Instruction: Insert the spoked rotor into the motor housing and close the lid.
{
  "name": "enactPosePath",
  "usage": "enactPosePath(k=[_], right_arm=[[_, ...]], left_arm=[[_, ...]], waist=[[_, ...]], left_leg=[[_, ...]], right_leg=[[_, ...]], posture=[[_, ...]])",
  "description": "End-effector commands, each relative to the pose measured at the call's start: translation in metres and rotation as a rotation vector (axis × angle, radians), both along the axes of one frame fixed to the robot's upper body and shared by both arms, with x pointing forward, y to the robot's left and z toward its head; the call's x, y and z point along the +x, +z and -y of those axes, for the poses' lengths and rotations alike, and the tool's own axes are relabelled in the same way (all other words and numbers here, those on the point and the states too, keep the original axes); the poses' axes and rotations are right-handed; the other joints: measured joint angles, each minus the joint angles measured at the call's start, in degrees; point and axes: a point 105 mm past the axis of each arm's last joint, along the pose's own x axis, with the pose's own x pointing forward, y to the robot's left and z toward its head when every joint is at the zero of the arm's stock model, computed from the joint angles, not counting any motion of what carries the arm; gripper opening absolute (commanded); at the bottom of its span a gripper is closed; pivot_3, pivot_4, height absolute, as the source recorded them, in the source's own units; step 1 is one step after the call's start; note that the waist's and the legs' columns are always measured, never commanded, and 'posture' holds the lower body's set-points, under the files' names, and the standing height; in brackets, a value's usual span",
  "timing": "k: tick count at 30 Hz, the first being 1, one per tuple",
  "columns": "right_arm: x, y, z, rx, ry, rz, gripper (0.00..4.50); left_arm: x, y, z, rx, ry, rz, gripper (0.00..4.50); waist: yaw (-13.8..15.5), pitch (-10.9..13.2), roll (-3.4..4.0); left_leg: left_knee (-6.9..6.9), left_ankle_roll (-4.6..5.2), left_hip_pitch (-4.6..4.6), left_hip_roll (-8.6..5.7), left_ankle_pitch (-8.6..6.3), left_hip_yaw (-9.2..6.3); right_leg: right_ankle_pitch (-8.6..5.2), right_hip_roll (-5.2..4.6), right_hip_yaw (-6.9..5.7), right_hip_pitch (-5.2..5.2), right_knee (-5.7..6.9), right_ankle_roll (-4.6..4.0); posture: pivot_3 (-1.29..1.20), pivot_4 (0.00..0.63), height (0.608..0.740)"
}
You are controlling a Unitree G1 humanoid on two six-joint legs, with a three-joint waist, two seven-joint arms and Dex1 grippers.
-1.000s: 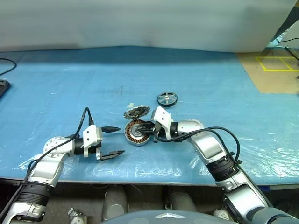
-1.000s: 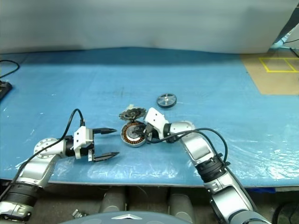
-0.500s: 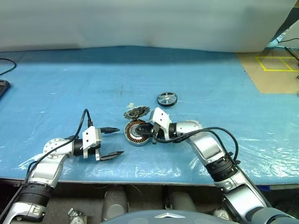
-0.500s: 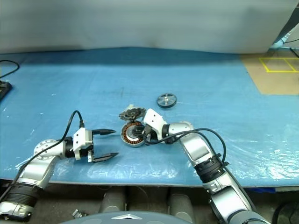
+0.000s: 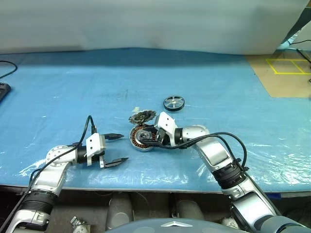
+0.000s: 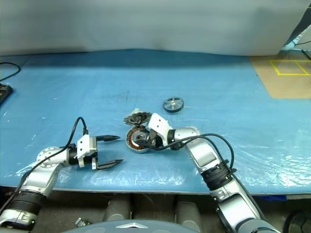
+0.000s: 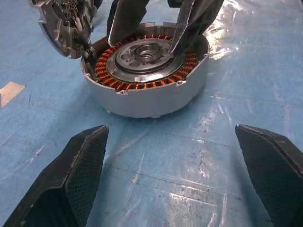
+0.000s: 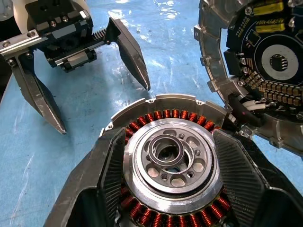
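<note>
The motor housing, a grey ring with copper windings, sits mid-table with a silver holed disc in its centre. My right gripper reaches into it from the right and is open, its fingers flanking that disc above the windings. The toothed lid leans tilted against the housing's far side with its circuit-board face showing, and a wire joins it to the housing. The spoked rotor lies flat on the table behind, apart from both grippers. My left gripper is open and empty, a short way left of the housing.
A wrinkled blue plastic sheet covers the table, and its front edge runs just below both arms. A small white scrap lies by the lid. Brown floor with yellow tape is at the back right, and a black cable at far left.
My right gripper's fingers have spread apart inside the housing, where they were shut before. The housing, lid and rotor stay where they were; my left arm has sunk slightly.
</note>
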Motion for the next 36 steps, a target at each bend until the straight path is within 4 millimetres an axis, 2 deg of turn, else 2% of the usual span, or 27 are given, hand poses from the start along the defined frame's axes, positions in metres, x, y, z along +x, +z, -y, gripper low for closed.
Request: enactPosePath(k=[1,5,6,8,13,36], right_arm=[[0.0012,0.0094,-0.0035,0.015,0.016,0.046,2.89],[0.0016,0.0100,-0.0039,0.017,0.018,0.051,2.89],[0.0017,0.0102,-0.0041,0.019,0.020,0.051,2.71],[0.0019,0.0107,-0.0043,0.021,0.023,0.051,2.26],[0.0027,0.0113,-0.0049,0.017,0.031,0.062,0.58],[0.0044,0.0054,-0.0029,-0.036,0.062,0.086,0.58]], left_arm=[[0.0006,0.0010,0.0008,-0.004,-0.003,0.027,4.50],[0.0005,-0.0014,-0.0001,-0.004,-0.001,0.028,4.50],[0.0006,-0.0016,-0.0003,-0.004,-0.001,0.028,4.50],[0.0012,-0.0019,-0.0007,-0.004,0.000,0.029,4.50],[0.0012,-0.0034,-0.0015,-0.004,0.002,0.025,4.50],[0.0008,-0.0054,-0.0012,0.003,0.013,0.021,4.50]], waist=[[0.0,0.0,0.00],[0.0,0.0,0.00],[0.0,0.0,0.00],[0.0,0.0,0.00],[0.0,0.0,0.00],[0.0,0.0,0.00]], left_leg=[[0.00,0.00,0.00,0.00,0.00,0.00],[0.00,0.00,0.00,0.00,0.00,0.00],[0.00,0.00,0.00,0.00,0.00,0.00],[0.00,0.00,0.00,0.00,0.00,0.00],[0.01,0.00,0.00,0.00,0.00,0.00],[0.01,0.00,0.00,0.00,0.00,0.00]], right_leg=[[0.00,0.00,0.00,0.00,0.00,0.00],[0.00,0.00,0.00,0.00,0.00,0.00],[0.00,0.00,0.00,0.00,0.01,0.00],[0.00,0.00,0.00,0.00,0.01,0.00],[0.00,0.00,0.00,0.00,0.02,0.00],[0.00,0.00,0.00,0.00,0.03,-0.01]], posture=[[0.00,0.150,0.740],[0.00,0.150,0.740],[0.00,0.150,0.740],[0.00,0.150,0.740],[0.00,0.150,0.740],[0.00,0.150,0.740]])
